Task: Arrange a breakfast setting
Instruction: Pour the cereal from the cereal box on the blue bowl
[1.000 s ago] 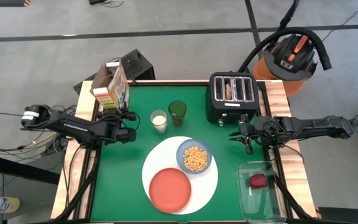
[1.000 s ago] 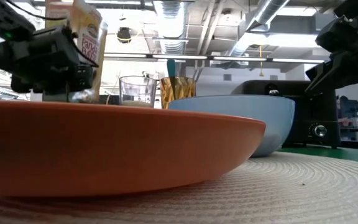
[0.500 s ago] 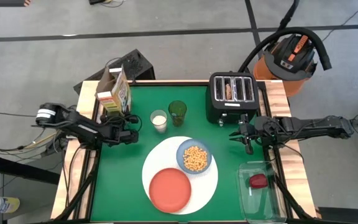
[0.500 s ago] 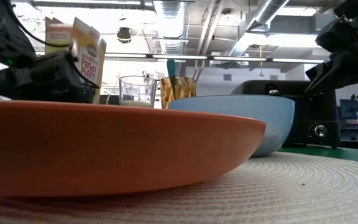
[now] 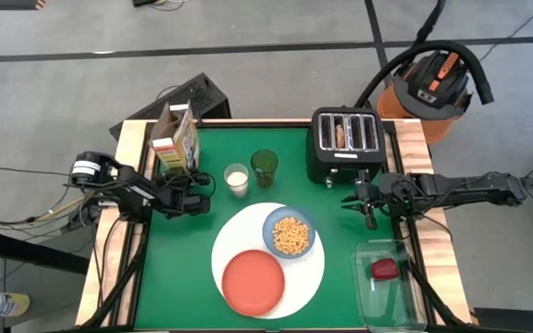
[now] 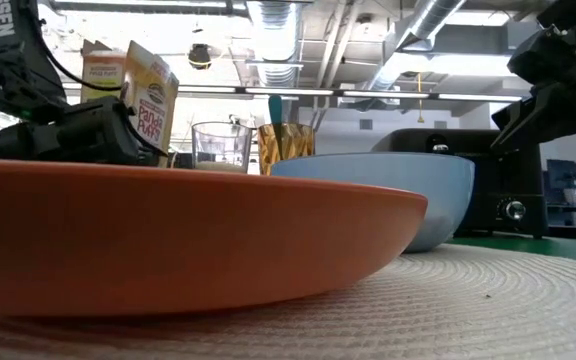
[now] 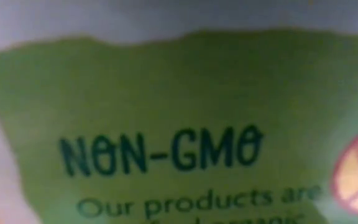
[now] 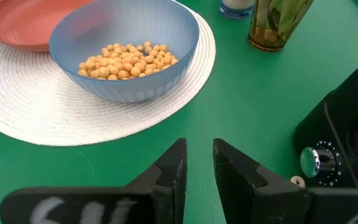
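Green tabletop (image 5: pixel 165 268): bowl (image 5: pixel 290 232) filled, orange plate (image 5: pixel 253 282) set. Left end effector (image 5: pixel 192 178) clamps cereal box (image 5: pixel 176 139), upper left; right end effector (image 8: pixel 197 163) nearly together, empty. Spoon unseen.

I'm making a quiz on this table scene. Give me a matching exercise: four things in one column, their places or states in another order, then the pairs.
Things:
1. bowl
2. cereal box
3. toaster
4. container

States:
a. at the table's far left, against the left gripper
b. holds cereal puffs
c. holds something red
d. far side, beyond the right gripper

Pairs: 1-b, 2-a, 3-d, 4-c
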Robot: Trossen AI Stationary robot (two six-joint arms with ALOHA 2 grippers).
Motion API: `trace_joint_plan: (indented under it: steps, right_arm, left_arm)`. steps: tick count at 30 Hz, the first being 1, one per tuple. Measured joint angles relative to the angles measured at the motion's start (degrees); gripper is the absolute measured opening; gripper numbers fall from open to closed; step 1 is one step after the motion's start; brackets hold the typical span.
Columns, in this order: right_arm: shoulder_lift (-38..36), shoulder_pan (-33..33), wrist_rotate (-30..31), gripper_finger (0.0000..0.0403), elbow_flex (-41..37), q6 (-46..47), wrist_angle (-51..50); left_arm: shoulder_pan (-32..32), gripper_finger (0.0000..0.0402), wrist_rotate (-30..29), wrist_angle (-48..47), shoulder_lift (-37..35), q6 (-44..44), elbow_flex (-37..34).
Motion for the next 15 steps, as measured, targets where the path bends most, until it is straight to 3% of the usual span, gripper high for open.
trace_joint_plan:
  steps: [15]
  right_arm:
    - [0.01,0.0,0.0,0.0102,0.0,0.0,0.0]
  left_arm:
    - [4.4,0.0241,0.75,0.34,-0.04,0.48,-0.25]
